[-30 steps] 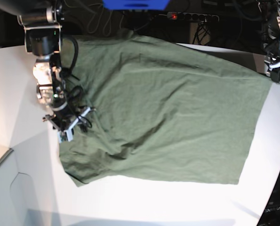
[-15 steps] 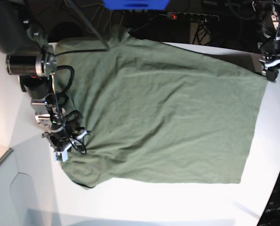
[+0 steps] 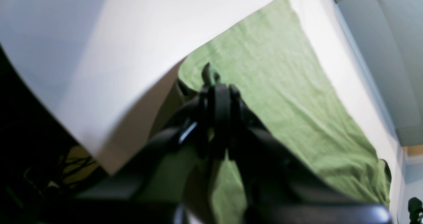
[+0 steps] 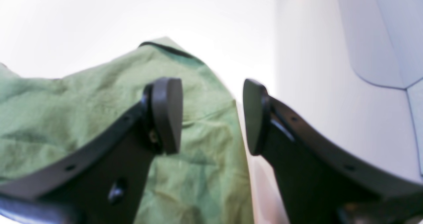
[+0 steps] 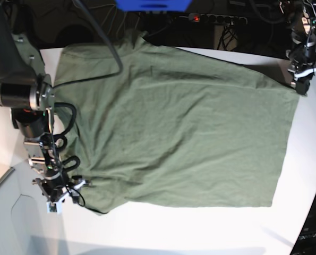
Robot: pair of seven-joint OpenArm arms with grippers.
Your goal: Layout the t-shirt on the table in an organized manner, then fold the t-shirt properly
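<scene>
Left wrist: your left gripper (image 3: 211, 82) is pinched on the t-shirt (image 3: 271, 85) hem corner at the table (image 3: 132, 52) edge.

Right wrist: your right gripper (image 4: 213, 115) is spread, empty, over a sleeve.

Base: shirt nearly flat; layout step. Next, grasp that sleeve and tension.

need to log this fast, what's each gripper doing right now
Left gripper: shut on a corner of the t-shirt.
Right gripper: open, holding nothing, over the shirt's edge.

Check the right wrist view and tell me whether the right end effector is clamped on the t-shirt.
No, the right end effector stands open, cloth of the t-shirt beneath it.
</scene>
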